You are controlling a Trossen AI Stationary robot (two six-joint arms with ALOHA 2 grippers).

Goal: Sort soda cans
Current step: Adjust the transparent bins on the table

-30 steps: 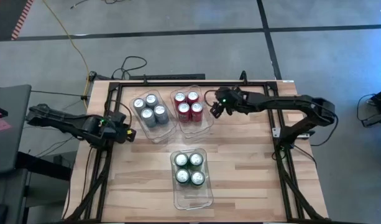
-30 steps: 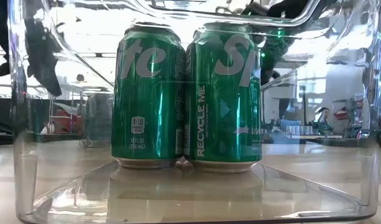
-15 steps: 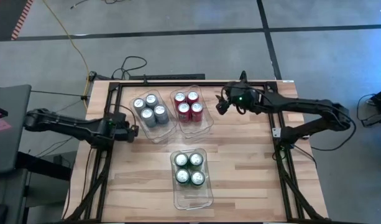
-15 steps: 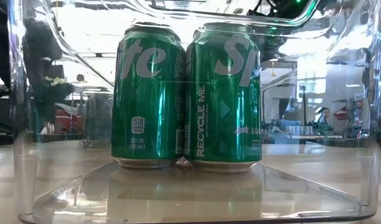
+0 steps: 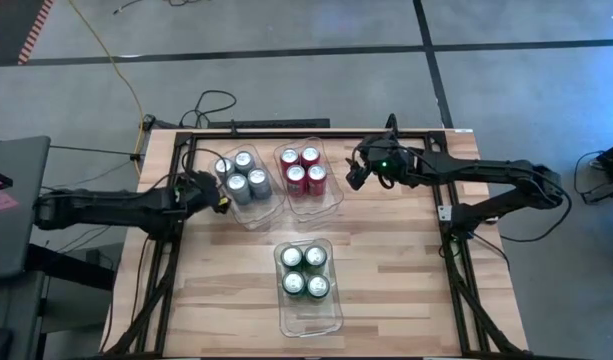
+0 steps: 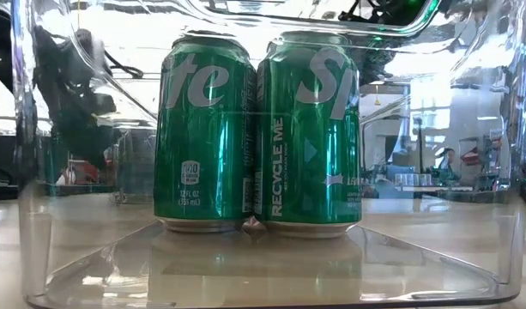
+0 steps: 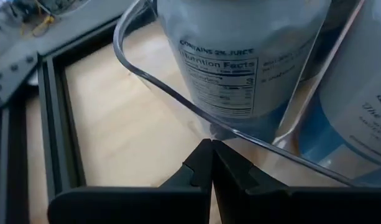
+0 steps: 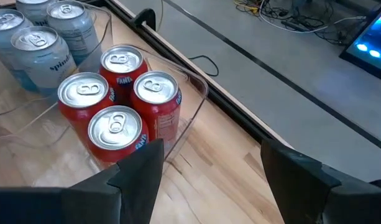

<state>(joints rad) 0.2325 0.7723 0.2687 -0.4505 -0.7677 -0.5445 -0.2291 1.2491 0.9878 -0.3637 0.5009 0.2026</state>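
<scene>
So all twelve cans look binned by colour already: four silver-grey drink cans (image 5: 241,174) in one clear rectangular plastic bin (image 5: 248,218) at the back of the wooden surface (image 5: 386,270), four red drink cans (image 5: 303,170) in the clear bin just beside it, and four green drink cans (image 5: 305,271) in a third clear bin nearer the front, well apart from both arms.

The thing that matters is the left gripper (image 5: 214,193). Its jaws are pressed together with nothing between them, and in the left wrist view (image 7: 210,163) the tips sit right at the curved clear rim of the silver-grey bin, with one upright silver-grey can straight ahead just behind the wall. The cans stand vertical, so the closed tips point at a can's side through the plastic. Looks to me like a nudge on the bin, not a grab.

The right gripper (image 5: 354,177) hangs just beside the red bin, jaws apart and empty, red cans ahead and slightly below it.
</scene>
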